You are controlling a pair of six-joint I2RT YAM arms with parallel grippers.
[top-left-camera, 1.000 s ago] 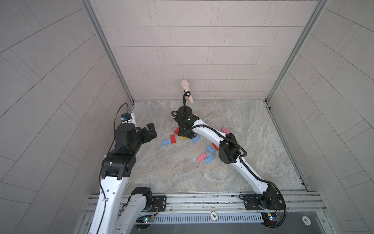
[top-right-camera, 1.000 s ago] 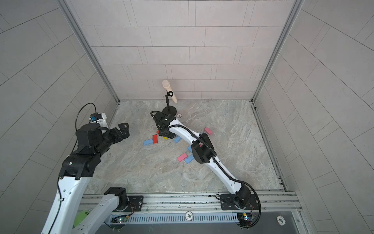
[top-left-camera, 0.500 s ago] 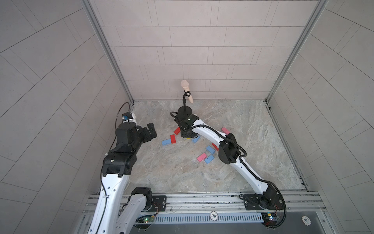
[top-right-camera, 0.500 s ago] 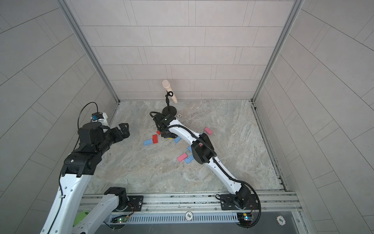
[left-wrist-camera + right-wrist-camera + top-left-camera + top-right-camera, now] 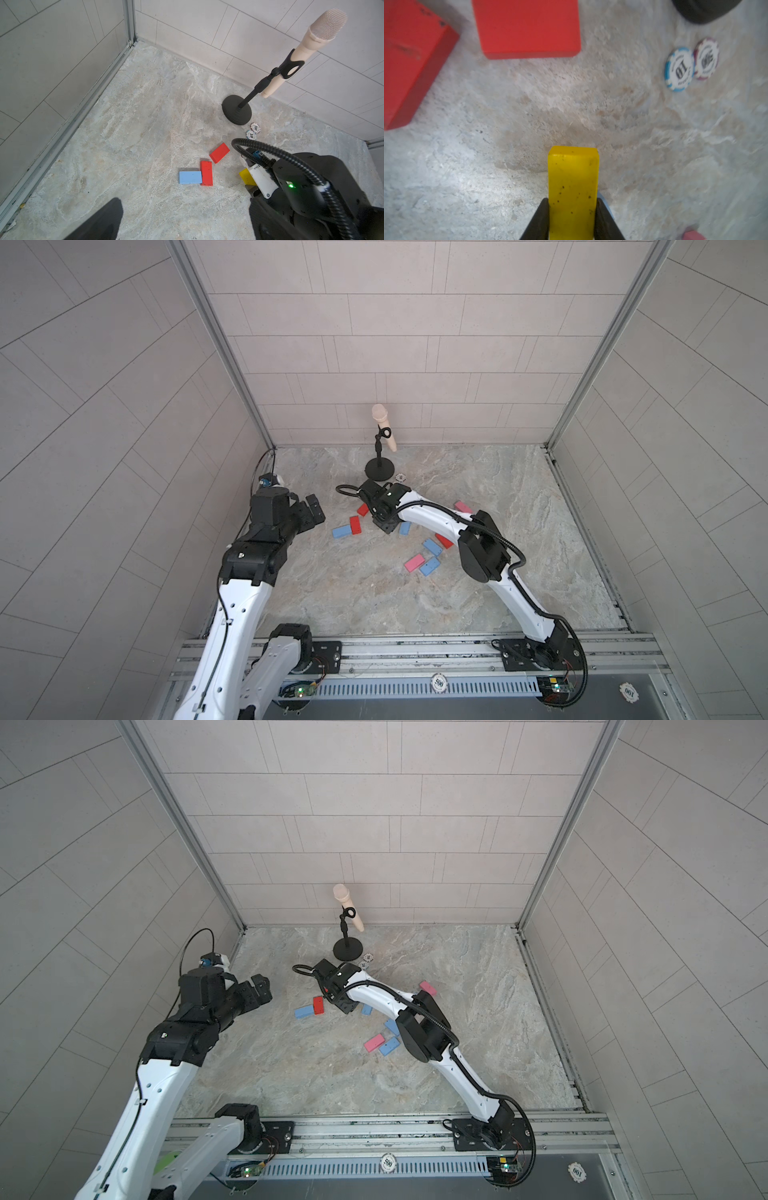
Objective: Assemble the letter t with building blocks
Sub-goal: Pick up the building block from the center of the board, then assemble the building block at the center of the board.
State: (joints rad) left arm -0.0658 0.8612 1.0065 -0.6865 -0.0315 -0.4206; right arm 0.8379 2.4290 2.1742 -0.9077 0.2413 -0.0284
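Well left of centre in both top views, the left claw (image 5: pixel 309 510) hangs with jaws wide apart. At centre, the right claw (image 5: pixel 572 201) is clamped on the yellow block (image 5: pixel 573 178); other building blocks (image 5: pixel 432 546) lie scattered on the bench (image 5: pixel 353 593) around it.

The left gripper (image 5: pixel 316 509) is raised, jaws spread wide with nothing between them, its elbow bent behind it. The right arm (image 5: pixel 432 518) stretches long and low, wrist tipped down. The right gripper (image 5: pixel 572 207) clamps the yellow block (image 5: pixel 573 176) between both fingers (image 5: pixel 538 216), the block jutting ahead of the tips
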